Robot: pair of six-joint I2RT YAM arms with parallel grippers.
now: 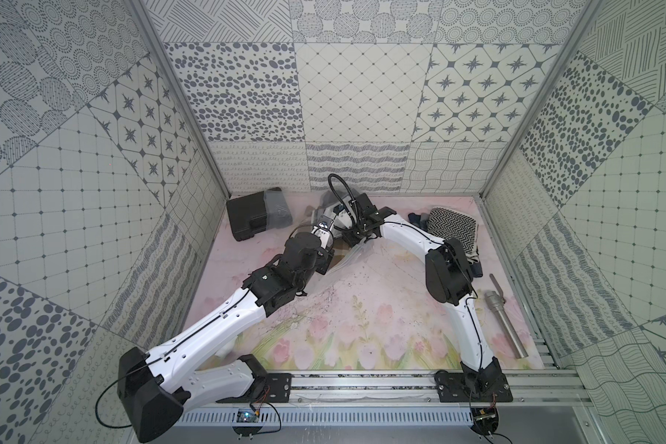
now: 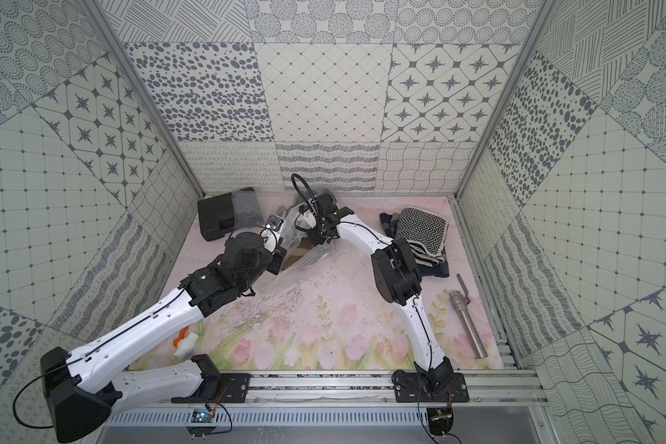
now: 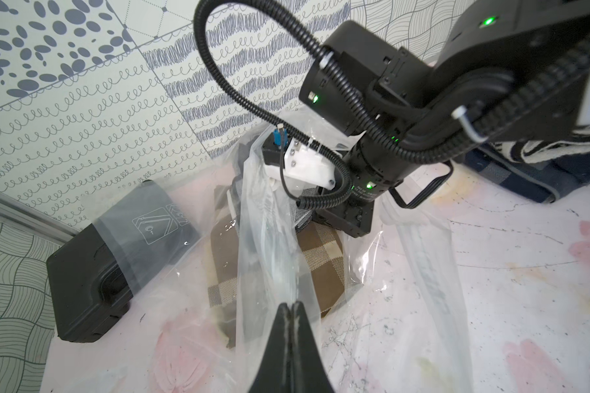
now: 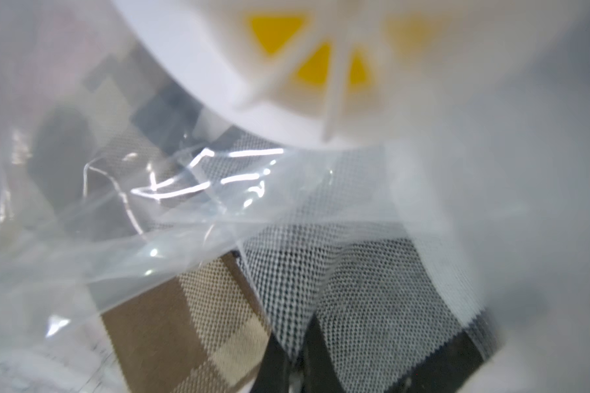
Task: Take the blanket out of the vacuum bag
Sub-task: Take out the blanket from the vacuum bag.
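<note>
Left gripper (image 3: pixel 292 306) clamped crinkly clear plastic vacuum bag (image 3: pixel 269 245), twelve o'clock; right gripper (image 4: pixel 295 374) pinched brown-checked blanket (image 4: pixel 157 326) inside. I judged extraction in hand: pull toward five o'clock.

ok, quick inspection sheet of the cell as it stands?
Surface: floral mat, scuffed, dark specks.
Job's things: vacuum bag crumpled mid-table; checked blanket inside it.
Clutter: black case under a clear pouch; folded zigzag cloths; metal tube.
Grippers: left gripper shut on the vacuum bag's film; right gripper inside the bag, shut on the blanket.
Cables: corrugated conduit loops off the right wrist.
Surroundings: patterned wall panels; aluminium rail in front.
</note>
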